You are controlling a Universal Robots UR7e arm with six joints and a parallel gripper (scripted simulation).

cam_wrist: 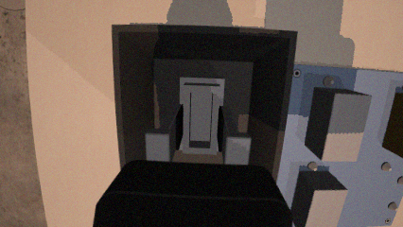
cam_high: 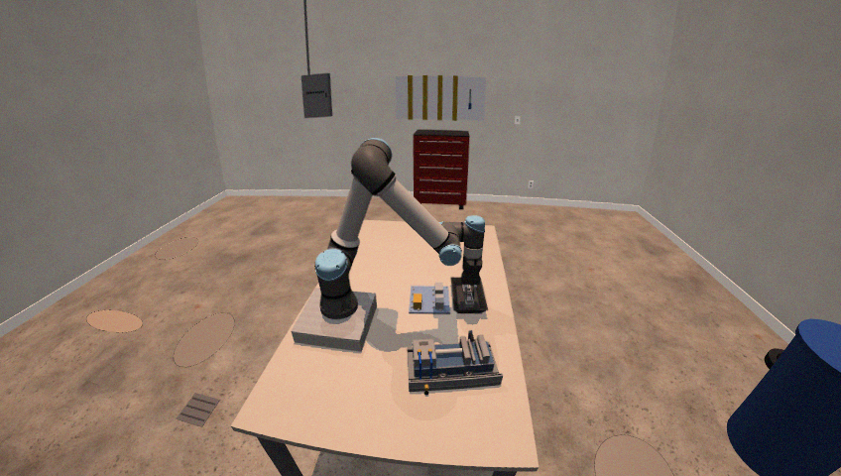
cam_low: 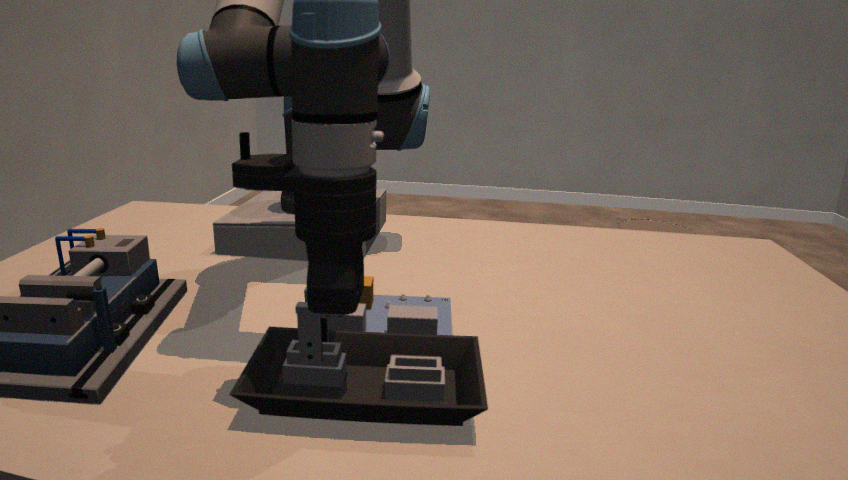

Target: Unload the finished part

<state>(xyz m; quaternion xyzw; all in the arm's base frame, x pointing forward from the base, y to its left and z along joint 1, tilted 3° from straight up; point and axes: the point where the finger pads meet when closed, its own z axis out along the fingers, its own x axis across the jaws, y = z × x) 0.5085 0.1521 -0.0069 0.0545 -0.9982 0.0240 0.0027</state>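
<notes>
The black outfeed tray (cam_low: pixel 363 374) stands on the table, beside a blue fixture plate. A grey pocketed block (cam_low: pixel 414 377) lies in the tray's right half. My gripper (cam_low: pixel 313 350) points straight down into the tray's left half and is shut on the finished part (cam_low: pixel 314 366), a grey block with a pocket on top, which sits low, at or on the tray floor. In the wrist view the finished part (cam_wrist: pixel 201 115) shows between my two grey fingers, inside the tray. The vise (cam_low: pixel 65 309) stands at the left with nothing between its jaws.
A blue fixture plate (cam_low: pixel 410 312) behind the tray carries grey blank blocks (cam_low: pixel 411 318) and a yellow block (cam_low: pixel 368 290). In the wrist view the blank blocks (cam_wrist: pixel 337 123) stand to the right of the tray. The arm's grey base plinth (cam_low: pixel 279 228) stands further back.
</notes>
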